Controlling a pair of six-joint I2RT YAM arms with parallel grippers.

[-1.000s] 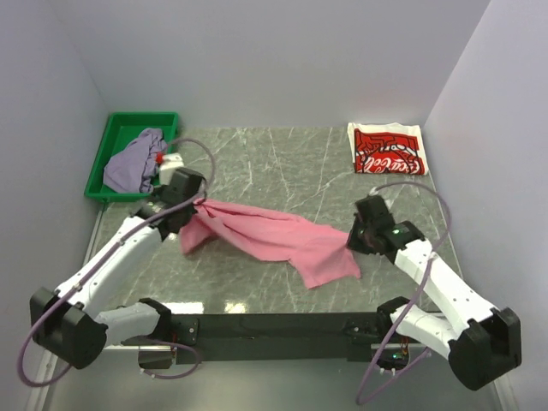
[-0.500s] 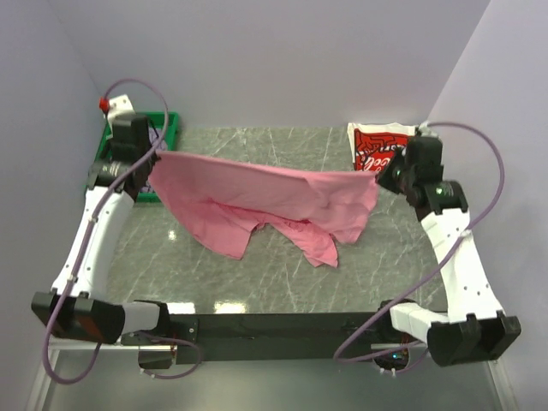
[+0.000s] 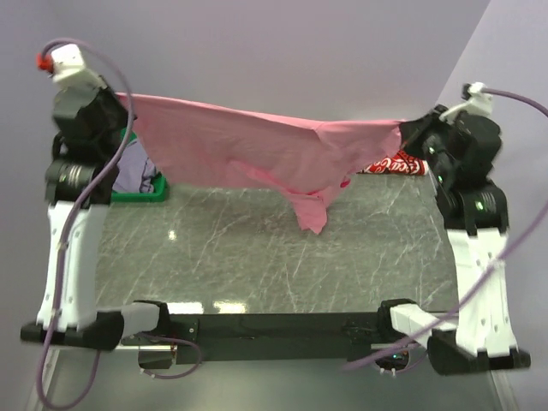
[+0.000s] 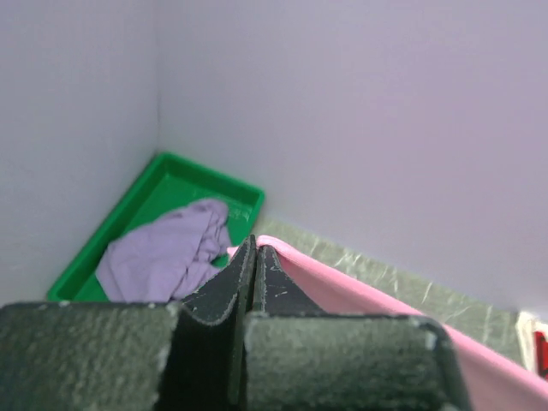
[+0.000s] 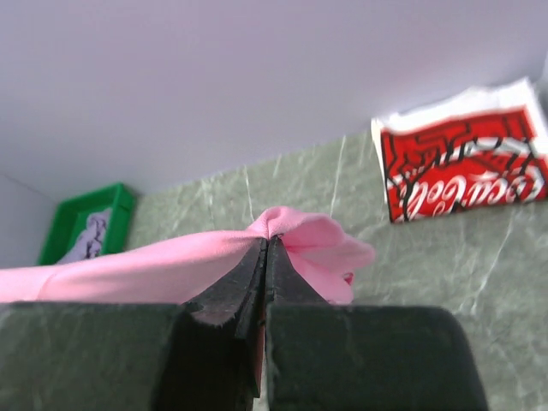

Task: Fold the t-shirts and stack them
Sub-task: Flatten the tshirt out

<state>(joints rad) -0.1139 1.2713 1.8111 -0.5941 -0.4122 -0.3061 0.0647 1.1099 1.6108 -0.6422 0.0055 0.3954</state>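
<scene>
The white t-shirt point(image 5: 467, 167) has a red patch with curly white Coca-Cola writing, upside down in the right wrist view. It lies flat on the table point(image 3: 257, 248), well apart from the green tray point(image 4: 171, 193), along the same back wall. A second ago the pink t-shirt point(image 3: 257, 145) lay on the table near the tray. Now it hangs high in the air, stretched from above the tray right across to the other side. The left gripper point(image 4: 255, 248) is pinched tight on one end and the right gripper point(image 5: 267, 244) on the other. The top view hides most of the white shirt behind the pink one. Only the left wrist view shows the whole lavender t-shirt point(image 4: 167, 253) bunched up inside the tray.
</scene>
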